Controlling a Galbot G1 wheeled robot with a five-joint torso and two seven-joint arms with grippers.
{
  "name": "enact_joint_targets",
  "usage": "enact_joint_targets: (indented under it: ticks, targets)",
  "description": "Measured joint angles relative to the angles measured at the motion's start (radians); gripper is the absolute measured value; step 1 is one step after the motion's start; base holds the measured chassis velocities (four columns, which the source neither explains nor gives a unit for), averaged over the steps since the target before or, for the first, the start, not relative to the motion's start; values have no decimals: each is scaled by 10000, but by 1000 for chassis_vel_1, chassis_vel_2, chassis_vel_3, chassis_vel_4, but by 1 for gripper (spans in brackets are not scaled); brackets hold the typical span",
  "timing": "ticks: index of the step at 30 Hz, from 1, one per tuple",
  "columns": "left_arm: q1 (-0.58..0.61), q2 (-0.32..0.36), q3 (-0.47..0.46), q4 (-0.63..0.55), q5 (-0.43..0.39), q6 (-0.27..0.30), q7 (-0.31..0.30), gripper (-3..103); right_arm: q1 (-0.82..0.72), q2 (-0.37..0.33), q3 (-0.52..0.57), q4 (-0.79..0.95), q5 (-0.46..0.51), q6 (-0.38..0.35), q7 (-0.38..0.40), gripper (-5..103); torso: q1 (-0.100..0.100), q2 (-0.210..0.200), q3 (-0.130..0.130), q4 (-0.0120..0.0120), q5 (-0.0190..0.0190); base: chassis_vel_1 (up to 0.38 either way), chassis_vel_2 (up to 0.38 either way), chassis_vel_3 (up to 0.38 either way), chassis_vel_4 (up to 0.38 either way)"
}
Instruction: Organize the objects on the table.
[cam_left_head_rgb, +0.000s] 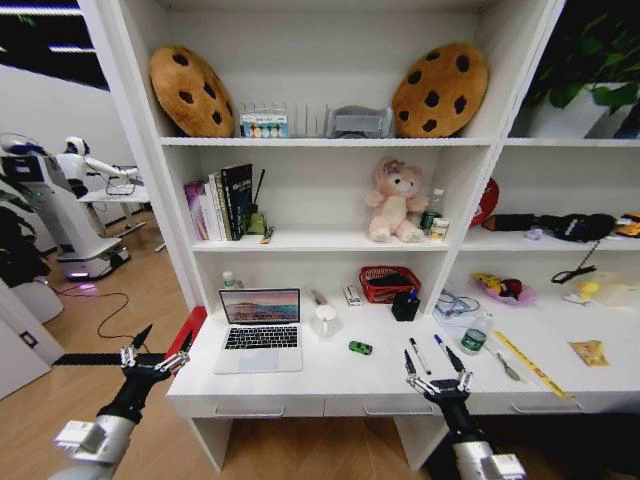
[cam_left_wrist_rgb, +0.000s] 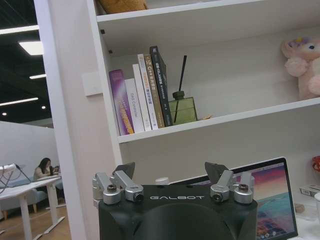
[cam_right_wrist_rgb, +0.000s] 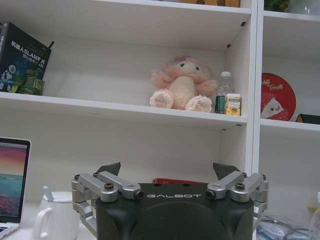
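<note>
The open silver laptop stands at the left of the white table; its screen also shows in the left wrist view. A tiny green item lies mid-desk. Two dark pens lie near the front edge, beside a clear green-labelled bottle. My left gripper hangs open and holds nothing, off the table's left end. My right gripper is open too, at the front edge just short of the pens.
At the back of the desk stand a white mug, a red basket and a black pen holder. A yellow ruler and a snack packet lie to the right. The shelf holds books and a pink bear.
</note>
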Motion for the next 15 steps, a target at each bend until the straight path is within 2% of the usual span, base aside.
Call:
enact_joint_targets:
  ticks: [1,3,5,7,8,10,11,13,14,15]
  targets:
    - [46,11,5,3,-49,-2,157,72,4,25,15,-44,0,1,13,100,0,-1,0,0,1,0,0,0,0]
    - [117,-2,22,-48,-75,-2,293,61,21,42,27,-64,-1,-6,88,100,0,0,-1,0,0,0,0,0,0]
    - [133,-12,23,-71,-87,-2,307,61,24,43,29,-64,-2,-13,112,100,-2,0,0,0,0,0,0,0,0]
    - [160,-63,24,-123,-143,22,325,51,30,45,30,-56,-7,-52,174,100,-3,0,-1,1,1,0,0,0,0]
    - [160,-63,24,-123,-143,22,325,51,30,45,30,-56,-7,-52,174,100,-3,0,-1,1,1,0,0,0,0]
    - [155,-120,20,-124,-189,56,319,40,31,41,30,-43,-13,-91,218,100,-3,0,-1,1,0,0,0,0,0]
    - [155,-120,20,-124,-189,56,319,40,31,41,30,-43,-13,-91,218,100,-3,0,-1,1,0,0,0,0,0]
    - [147,-155,-13,-112,-227,70,279,29,26,29,34,-43,-18,-106,273,100,-3,0,-1,1,1,0,0,0,0]
    - [147,-155,-13,-112,-227,70,279,29,26,29,34,-43,-18,-106,273,100,-3,0,-1,1,1,0,0,0,0]
    - [149,-157,-24,-122,-255,79,271,24,22,24,39,-43,-18,-107,287,100,-3,0,-1,1,1,0,0,0,0]
